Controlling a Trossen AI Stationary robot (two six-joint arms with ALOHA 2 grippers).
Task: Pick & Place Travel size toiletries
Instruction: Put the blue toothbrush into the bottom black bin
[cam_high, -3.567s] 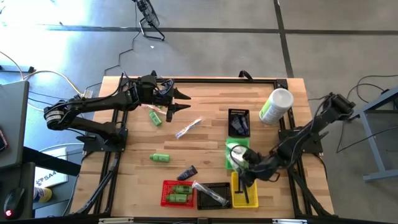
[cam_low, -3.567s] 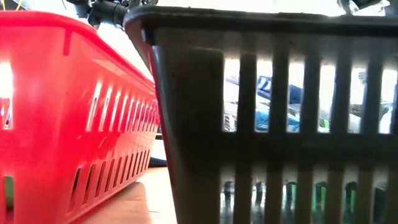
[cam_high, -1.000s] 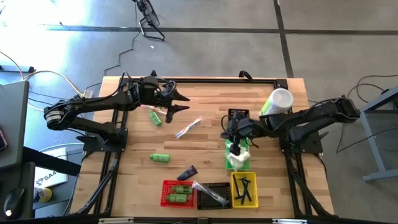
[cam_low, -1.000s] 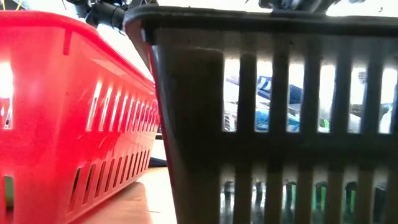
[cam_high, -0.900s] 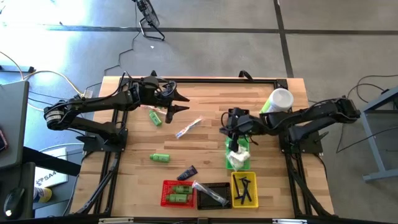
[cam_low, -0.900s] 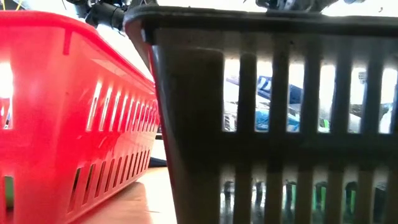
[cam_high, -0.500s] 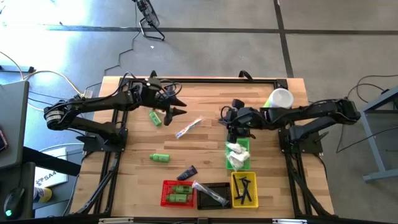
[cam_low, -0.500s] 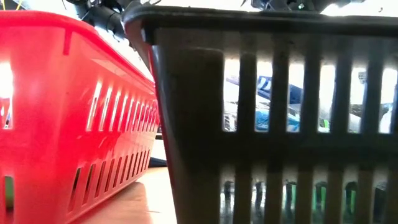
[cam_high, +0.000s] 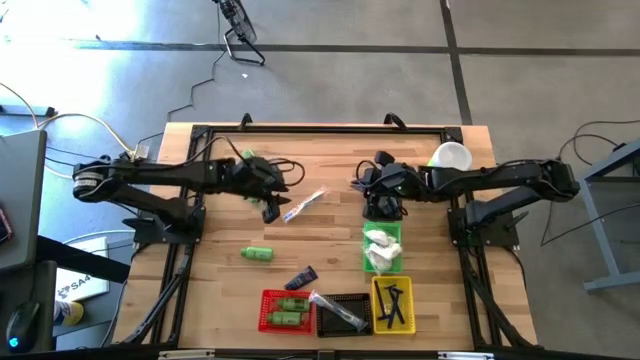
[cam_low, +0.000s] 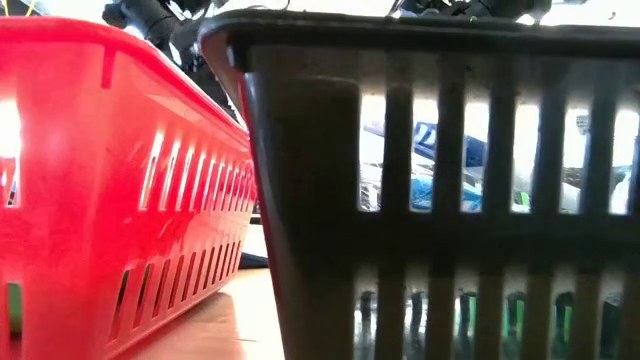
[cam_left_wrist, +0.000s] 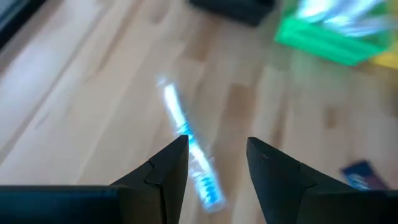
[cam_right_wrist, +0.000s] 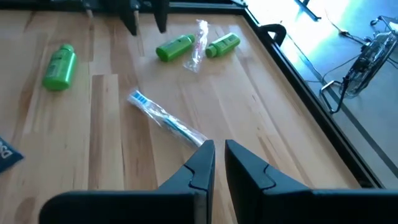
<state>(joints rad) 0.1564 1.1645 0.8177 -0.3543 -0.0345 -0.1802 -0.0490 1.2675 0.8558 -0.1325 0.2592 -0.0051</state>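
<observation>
Two dark arms reach over the pale wooden surface (cam_high: 330, 150), and most of the risk lies between them. The left gripper (cam_high: 270, 210), its jaws partly open and empty, hovers just beside the clear-wrapped toothbrush (cam_high: 303, 206), which lies loose between both arms. The right gripper (cam_high: 368, 178), its jaws nearly closed on nothing, hangs near the small black mesh basket (cam_high: 385, 203); if both go for the toothbrush they could collide. A shallow descent would likely skid the slippery wrapper away. Two small green bottles (cam_right_wrist: 176, 46) beside a crinkled clear wrapper (cam_right_wrist: 198, 38) could roll if an arm brushes them.
</observation>
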